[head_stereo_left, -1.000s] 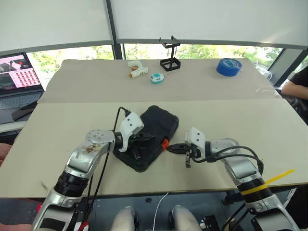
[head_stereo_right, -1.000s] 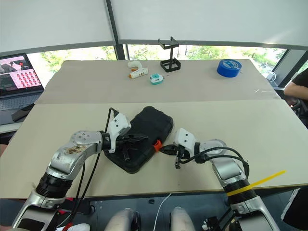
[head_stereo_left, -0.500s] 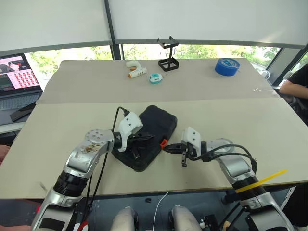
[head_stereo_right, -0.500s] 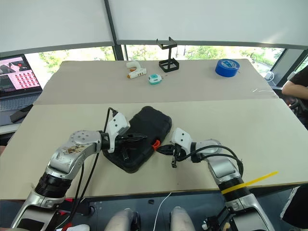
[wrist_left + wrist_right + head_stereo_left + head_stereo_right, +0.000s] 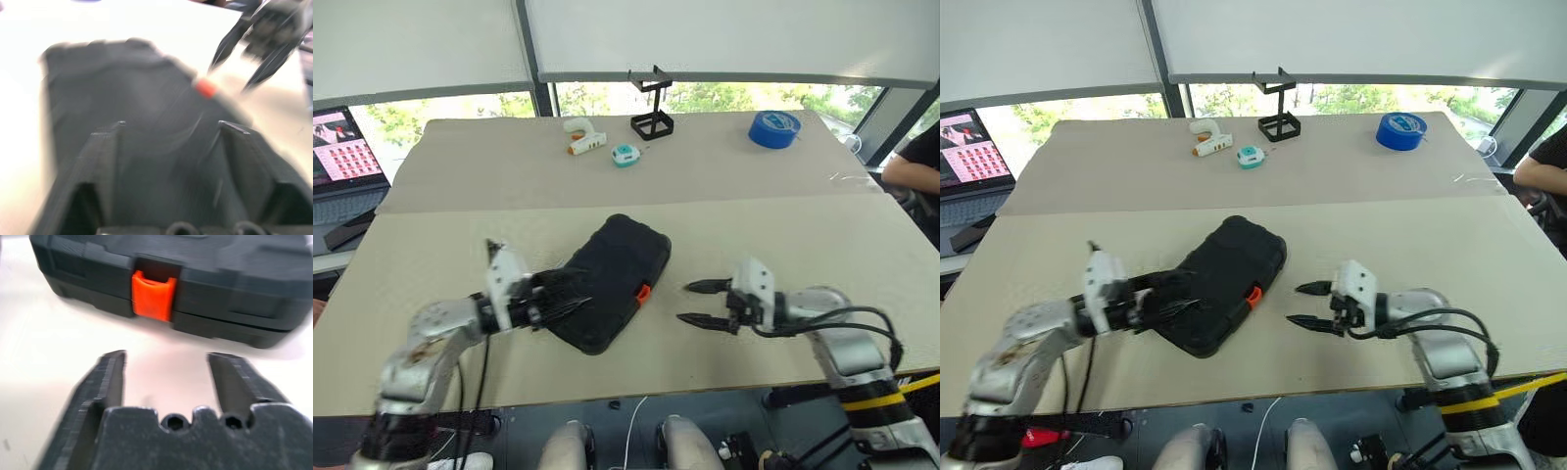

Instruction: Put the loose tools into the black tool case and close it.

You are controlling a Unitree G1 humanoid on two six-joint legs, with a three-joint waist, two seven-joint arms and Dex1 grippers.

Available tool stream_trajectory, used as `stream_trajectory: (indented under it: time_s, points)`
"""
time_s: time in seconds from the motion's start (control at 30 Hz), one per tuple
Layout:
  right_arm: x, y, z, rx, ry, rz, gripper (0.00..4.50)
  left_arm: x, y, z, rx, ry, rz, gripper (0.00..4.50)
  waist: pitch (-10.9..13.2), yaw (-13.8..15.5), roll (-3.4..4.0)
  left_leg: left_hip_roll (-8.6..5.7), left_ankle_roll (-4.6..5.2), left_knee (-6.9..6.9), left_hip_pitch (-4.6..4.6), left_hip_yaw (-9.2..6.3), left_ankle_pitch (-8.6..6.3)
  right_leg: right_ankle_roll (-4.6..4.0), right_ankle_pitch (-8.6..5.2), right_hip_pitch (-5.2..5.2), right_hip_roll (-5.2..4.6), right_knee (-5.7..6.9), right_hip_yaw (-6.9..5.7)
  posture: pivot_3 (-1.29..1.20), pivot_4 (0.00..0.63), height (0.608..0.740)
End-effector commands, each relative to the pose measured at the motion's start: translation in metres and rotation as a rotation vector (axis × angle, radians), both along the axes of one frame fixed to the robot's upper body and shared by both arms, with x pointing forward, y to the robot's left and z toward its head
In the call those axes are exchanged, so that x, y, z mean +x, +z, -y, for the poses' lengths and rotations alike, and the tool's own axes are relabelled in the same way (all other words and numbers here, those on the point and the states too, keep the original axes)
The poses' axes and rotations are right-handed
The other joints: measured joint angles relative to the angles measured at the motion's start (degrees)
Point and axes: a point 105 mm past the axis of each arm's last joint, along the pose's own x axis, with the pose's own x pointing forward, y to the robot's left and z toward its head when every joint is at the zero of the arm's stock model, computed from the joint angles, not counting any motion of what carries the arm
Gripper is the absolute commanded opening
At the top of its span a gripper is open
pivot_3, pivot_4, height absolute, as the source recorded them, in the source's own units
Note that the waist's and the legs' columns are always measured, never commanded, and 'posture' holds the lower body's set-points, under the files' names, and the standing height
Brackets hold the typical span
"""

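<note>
The black tool case (image 5: 622, 259) lies shut on the near table, at a slant, its orange latch (image 5: 643, 292) facing my right side. The loose tools are out of view. My left gripper (image 5: 579, 294) is open at the case's left near edge, its fingers (image 5: 105, 147) spread over the lid. To the right of the latch, my right gripper (image 5: 687, 303) is also open and a short gap away from the case. In the right wrist view the latch (image 5: 152, 296) sits closed ahead of the spread fingers (image 5: 110, 377).
At the back of the table stand a black wire stand (image 5: 652, 117), a white-and-orange tool (image 5: 582, 137), a teal tape measure (image 5: 625, 154) and a blue tape roll (image 5: 773, 128). A laptop (image 5: 342, 147) is far left. A person's arm (image 5: 913, 166) shows at the right edge.
Both grippers went from shut to open and drew away from the case, the left one to the left, the right one to the right off the latch. The case has stayed put.
</note>
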Motion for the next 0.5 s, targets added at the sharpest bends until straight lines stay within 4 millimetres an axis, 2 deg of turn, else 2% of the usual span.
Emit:
stream_trajectory:
  time_s: [0.03,0.13,0.23,0.33,0.5]
  points:
    - [-0.003,0.016,0.031,0.021,0.032,0.146,4.39,-0.024,-0.002,-0.047,0.123,0.123,0.024,4.5,0.08,0.1,-0.08,-0.01,-0.01,0.01,-0.07,0.01,0.01,0.01,0.0,-0.06,0.0,-0.05,-0.02,0.0,0.15,0.74]
    - [0.007,0.018,0.056,0.025,-0.051,0.129,4.39,-0.037,-0.015,-0.082,0.188,0.282,0.01,4.5,0.17,0.65,-0.13,-0.04,-0.02,0.01,-0.11,0.09,-0.01,0.04,-0.01,-0.02,-0.09,-0.2,-0.05,0.0,0.15,0.74]
    - [0.009,0.017,0.069,0.001,-0.062,0.129,4.39,-0.047,-0.016,-0.097,0.219,0.351,0.039,4.5,0.29,1.38,-0.2,-0.06,-0.03,0.03,-0.1,0.15,-0.01,0.04,0.01,-0.02,-0.19,-0.24,-0.05,0.0,0.15,0.74]
    - [0.012,0.018,0.074,-0.006,-0.073,0.144,4.39,-0.05,-0.018,-0.103,0.24,0.39,0.047,4.5,0.31,1.82,-0.22,-0.06,-0.04,0.03,-0.09,0.14,-0.02,0.02,0.01,-0.02,-0.32,-0.23,-0.14,0.0,0.15,0.74]
    - [0.016,0.016,0.079,-0.022,-0.091,0.153,4.39,-0.047,-0.018,-0.1,0.229,0.407,0.046,4.5,0.31,1.82,-0.22,-0.07,-0.07,0.02,-0.12,0.14,-0.02,-0.01,0.0,-0.01,-0.77,-0.2,-0.24,0.0,0.15,0.74]
